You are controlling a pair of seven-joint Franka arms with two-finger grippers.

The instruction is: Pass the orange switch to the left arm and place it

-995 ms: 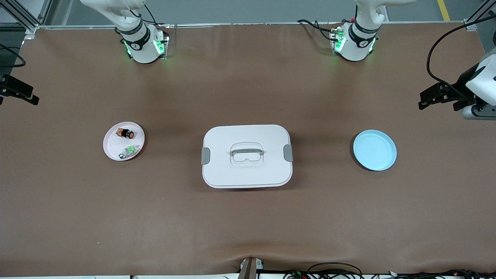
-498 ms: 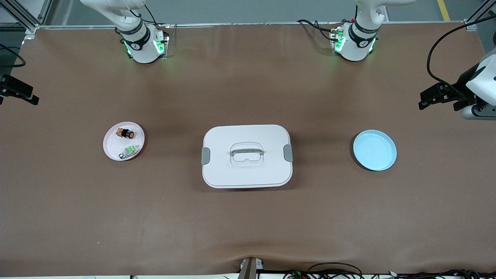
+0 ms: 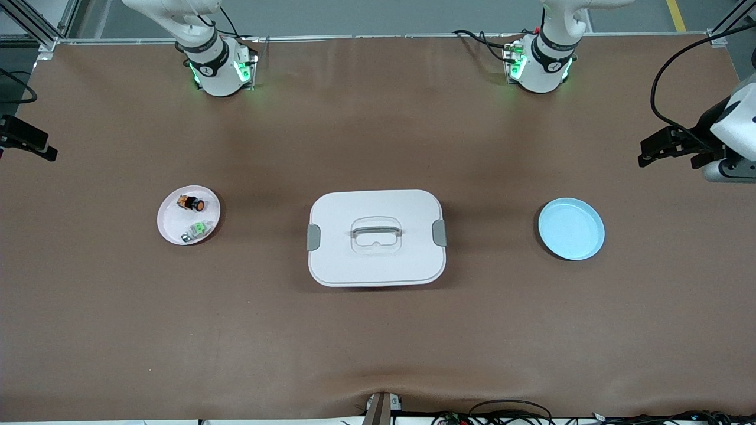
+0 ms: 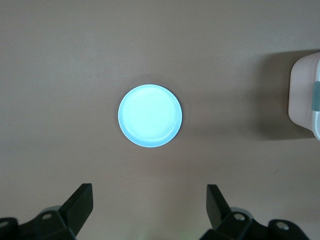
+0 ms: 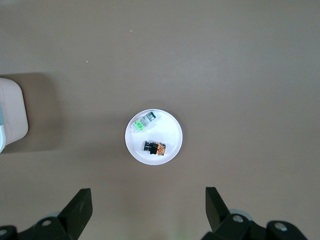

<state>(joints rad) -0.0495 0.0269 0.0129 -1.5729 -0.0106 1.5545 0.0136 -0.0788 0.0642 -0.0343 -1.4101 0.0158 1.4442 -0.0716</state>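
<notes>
Nothing on the table (image 3: 378, 330) has shifted since the earlier frames: plates, switches and box lie where they lay. Only the black part of the right arm at the edge of the front view has drifted slightly farther out; the left arm holds as before.

Two plates: one white plate (image 3: 171, 227) toward the right arm's end, one pale blue plate (image 3: 571, 228) toward the left arm's end. Two switches, both on the white plate: the orange switch (image 3: 192, 203) lying on its side, and the green-and-silver switch (image 3: 197, 229) beside it, nearer the front camera. One box (image 3: 376, 237), white with grey side latches and a handle in its lid, sits between the two plates, well apart from each.

Two tools, both high above the table. The right tool (image 5: 148, 207) hangs over the white plate, fingers spread wide, gripping nothing; the orange switch (image 5: 155, 148) shows below it. The left tool (image 4: 150, 205) hangs over the blue plate (image 4: 150, 116), likewise spread wide and empty, with a corner of the box (image 4: 305, 97) at the view's edge.
</notes>
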